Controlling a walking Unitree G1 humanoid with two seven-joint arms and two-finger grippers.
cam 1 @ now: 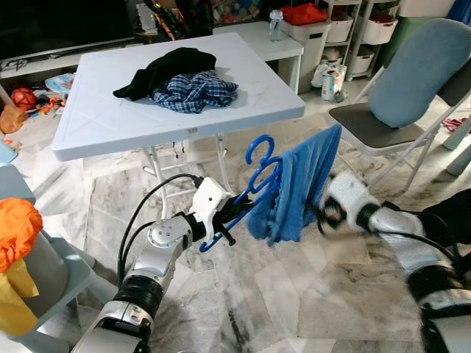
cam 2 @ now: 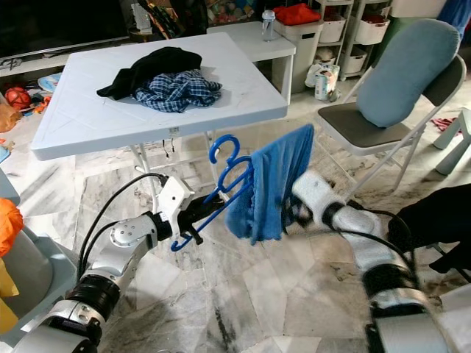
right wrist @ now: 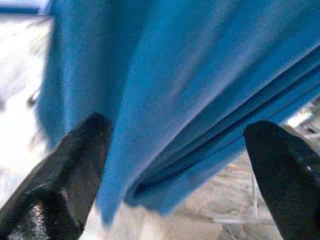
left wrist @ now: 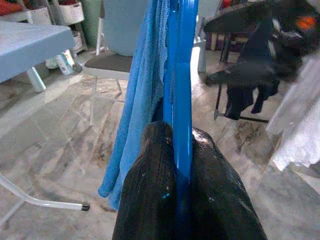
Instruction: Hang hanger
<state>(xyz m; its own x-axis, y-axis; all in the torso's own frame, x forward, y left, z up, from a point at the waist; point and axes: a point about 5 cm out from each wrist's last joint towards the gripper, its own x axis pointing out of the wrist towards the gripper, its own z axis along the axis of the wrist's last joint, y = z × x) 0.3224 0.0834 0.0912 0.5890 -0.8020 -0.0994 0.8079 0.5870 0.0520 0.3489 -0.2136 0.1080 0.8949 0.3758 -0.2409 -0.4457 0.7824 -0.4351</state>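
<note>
A white folding table (cam 1: 110,118) stands at eleven o'clock, carrying a black garment (cam 1: 165,65) touching a plaid shirt (cam 1: 193,91). At two o'clock a grey folding chair (cam 1: 383,125) holds a blue cushion (cam 1: 416,70). An orange cloth (cam 1: 18,224) sits at nine o'clock. Marble floor (cam 1: 294,294) lies below.

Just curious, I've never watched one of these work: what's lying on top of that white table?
On the white table lies a heap of clothes: a black garment partly over a blue plaid shirt. Whatever is beneath the heap is hidden.
</note>
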